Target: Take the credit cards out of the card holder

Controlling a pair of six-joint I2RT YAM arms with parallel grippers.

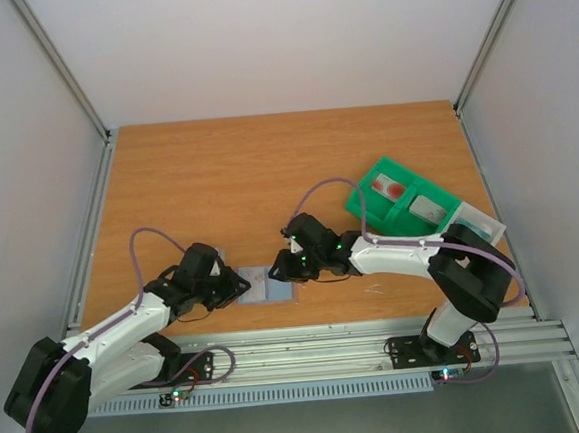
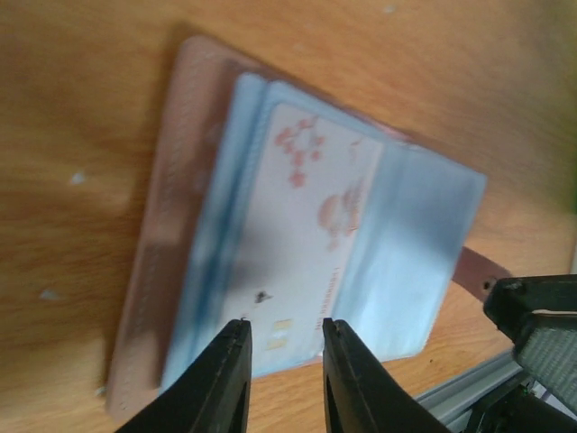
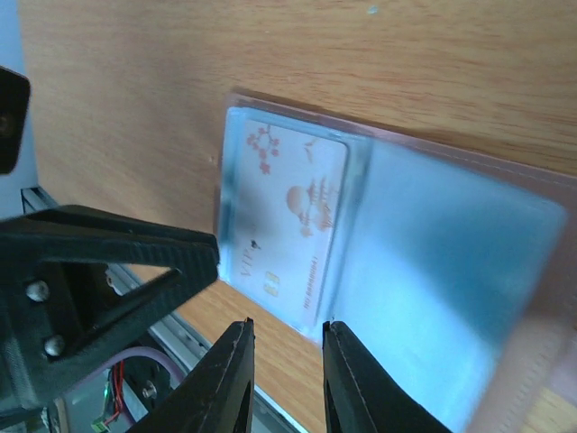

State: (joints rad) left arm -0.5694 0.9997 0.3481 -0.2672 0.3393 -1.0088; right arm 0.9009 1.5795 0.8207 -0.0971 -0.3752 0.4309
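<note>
My left gripper (image 2: 286, 327) and right gripper (image 3: 287, 327) both have fingers slightly apart, clamping nothing, at the edge of the open holder (image 2: 415, 257) by a white card (image 2: 306, 234).

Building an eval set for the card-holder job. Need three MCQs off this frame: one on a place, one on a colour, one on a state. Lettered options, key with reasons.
1. Where on the table is the card holder?
A. at the far edge
B. at the near edge, between the left gripper and the right gripper
C. in the far right corner

2. What colour is the blossom print on the white card in it?
A. red-orange
B. green
C. purple

3. How does the card holder lie?
A. folded shut
B. open, every sleeve bare
C. open, the white card in a sleeve

Key:
1 B: the top view shows it at the near edge with a gripper on either side.
2 A: both wrist views show red-orange blossoms.
3 C: the clear sleeves lie spread, with the card inside one.
</note>
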